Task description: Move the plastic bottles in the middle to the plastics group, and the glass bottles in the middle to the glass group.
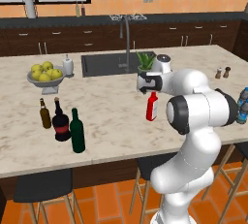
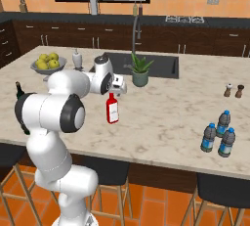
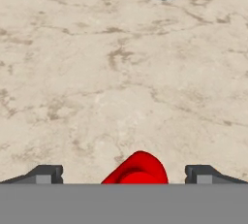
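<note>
A: Above the middle of the counter, what is the gripper doing?

B: It hangs right over the red bottle, pointing down. Its jaws are spread wide, one fingertip on each side of the bottle's top, and neither touches it. It holds nothing.

A: And the red bottle itself?

B: It stands upright near the middle of the counter, with a pale label. In the right base view it is just nearer than the potted plant, which stands by the sink.

A: Where are the other glass bottles?

B: On the left, toward the near edge: the green bottle stands just beside the black bottle, and the amber bottle stands left of that. All three are upright and well apart from the red one.

A: And the plastics?

B: Three water bottles stand clustered at the right, close to the near edge. The shakers stand farther back on that side.

A: Anything else?

B: A bowl of lemons far left, with a soap dispenser beside it.
</note>
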You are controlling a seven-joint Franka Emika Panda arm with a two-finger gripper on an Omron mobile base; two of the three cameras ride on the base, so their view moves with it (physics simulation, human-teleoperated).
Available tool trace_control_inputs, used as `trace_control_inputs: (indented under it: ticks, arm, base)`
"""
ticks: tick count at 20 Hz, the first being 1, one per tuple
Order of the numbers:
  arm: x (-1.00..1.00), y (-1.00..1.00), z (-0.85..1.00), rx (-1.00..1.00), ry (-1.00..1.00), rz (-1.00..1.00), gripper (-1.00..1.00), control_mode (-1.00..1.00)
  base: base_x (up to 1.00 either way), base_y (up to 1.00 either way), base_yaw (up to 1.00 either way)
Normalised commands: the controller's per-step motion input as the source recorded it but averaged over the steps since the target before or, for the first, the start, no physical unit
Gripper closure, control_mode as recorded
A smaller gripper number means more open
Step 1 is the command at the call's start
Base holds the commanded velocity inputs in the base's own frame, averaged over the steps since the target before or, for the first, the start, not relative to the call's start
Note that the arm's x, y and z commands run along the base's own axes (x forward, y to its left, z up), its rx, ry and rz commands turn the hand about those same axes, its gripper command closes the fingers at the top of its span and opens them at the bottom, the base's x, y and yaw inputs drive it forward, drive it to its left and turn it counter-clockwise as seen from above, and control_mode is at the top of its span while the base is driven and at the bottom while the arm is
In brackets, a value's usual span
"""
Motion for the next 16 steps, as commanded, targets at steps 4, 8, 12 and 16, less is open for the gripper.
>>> trace_control_inputs:
  ticks: [4, 8, 12, 16]
  arm:
    - [0.0, 0.0, -0.07, 0.0, 0.0, 0.0, 1.0, -1.0]
    - [0.0, 0.0, 0.0, 0.0, 0.0, 0.0, 1.0, -1.0]
    - [0.0, 0.0, 0.0, 0.0, 0.0, 0.0, 1.0, -1.0]
    - [0.0, 0.0, 0.0, 0.0, 0.0, 0.0, 1.0, -1.0]
  base:
    - [0.0, 0.0, 0.0]
    - [0.0, 0.0, 0.0]
    - [0.0, 0.0, 0.0]
    - [0.0, 0.0, 0.0]
